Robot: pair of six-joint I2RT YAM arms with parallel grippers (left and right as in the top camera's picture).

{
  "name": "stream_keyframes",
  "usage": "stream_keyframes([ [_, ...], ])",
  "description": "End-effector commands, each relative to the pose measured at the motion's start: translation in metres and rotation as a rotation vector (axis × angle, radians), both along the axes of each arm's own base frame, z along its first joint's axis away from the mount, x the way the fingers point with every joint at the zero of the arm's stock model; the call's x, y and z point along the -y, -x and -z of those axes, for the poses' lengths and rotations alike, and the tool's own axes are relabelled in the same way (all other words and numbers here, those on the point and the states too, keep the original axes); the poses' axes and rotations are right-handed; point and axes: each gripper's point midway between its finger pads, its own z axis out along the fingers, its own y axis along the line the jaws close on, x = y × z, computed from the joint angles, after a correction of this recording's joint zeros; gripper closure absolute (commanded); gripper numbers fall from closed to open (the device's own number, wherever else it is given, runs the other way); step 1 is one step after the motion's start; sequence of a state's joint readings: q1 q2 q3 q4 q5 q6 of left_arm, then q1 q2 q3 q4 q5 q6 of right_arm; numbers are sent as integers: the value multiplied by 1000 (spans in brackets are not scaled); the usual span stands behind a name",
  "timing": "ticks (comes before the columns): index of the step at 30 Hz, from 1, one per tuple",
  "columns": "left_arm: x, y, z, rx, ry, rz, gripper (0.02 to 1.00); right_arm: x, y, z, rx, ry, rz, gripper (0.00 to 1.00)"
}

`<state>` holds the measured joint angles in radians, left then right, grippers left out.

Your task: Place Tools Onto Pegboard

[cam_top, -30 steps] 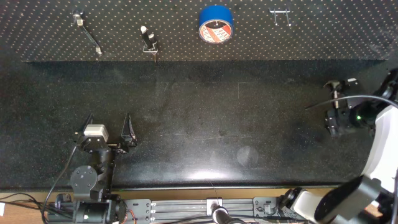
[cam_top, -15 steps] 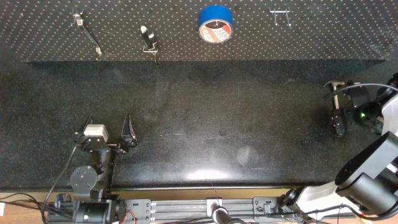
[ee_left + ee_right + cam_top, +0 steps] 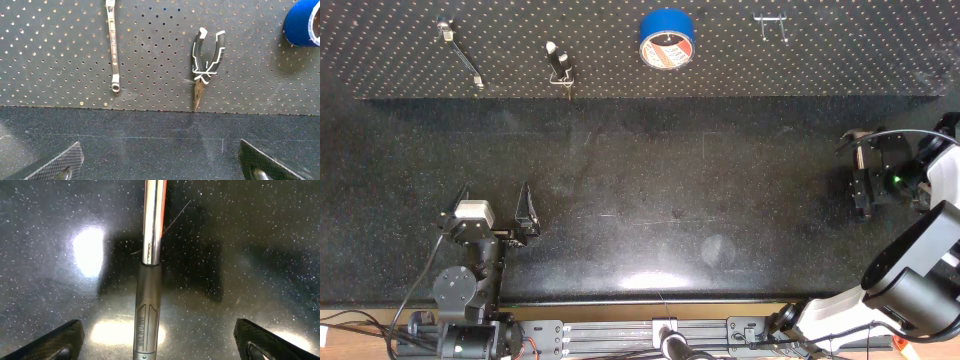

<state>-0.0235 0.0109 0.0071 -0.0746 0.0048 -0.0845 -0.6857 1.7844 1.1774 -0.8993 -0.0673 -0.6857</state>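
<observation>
Right claw (image 3: 160, 342) spread wide, holding nothing, straddling the grey-gripped chrome hammer (image 3: 148, 305) lying on the speckled black tabletop (image 3: 670, 200) near its right edge, left claw (image 3: 493, 200) gaping, empty, black perforated pegboard (image 3: 740, 65) beyond, hung with silver wrench (image 3: 113, 45), black-handled pliers (image 3: 205, 60), blue tape roll (image 3: 667, 40).

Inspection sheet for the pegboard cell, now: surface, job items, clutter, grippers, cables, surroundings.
Surface: black speckled worktop, glare near the front.
Job's things: wrench, pliers, blue tape roll hang on the pegboard; one hook empty; hammer lies on the worktop, right side.
Clutter: nothing seen.
Grippers: left gripper open, near its base; right gripper open, straddling the hammer's handle without touching.
Cables: black cable loops by the right arm; wires at the left base.
Surroundings: mounting rail along the front edge.
</observation>
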Motion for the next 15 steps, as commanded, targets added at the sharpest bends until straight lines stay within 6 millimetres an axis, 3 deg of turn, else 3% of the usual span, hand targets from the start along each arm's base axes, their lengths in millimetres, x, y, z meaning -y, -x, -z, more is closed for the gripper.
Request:
stream_keyframes([
  [1,2,0,1,-2,5,10,23,-4,-2,4,-27,14,18,25],
  [15,2,0,1,-2,5,10,23,-7,3,14,-64,-9,8,25],
])
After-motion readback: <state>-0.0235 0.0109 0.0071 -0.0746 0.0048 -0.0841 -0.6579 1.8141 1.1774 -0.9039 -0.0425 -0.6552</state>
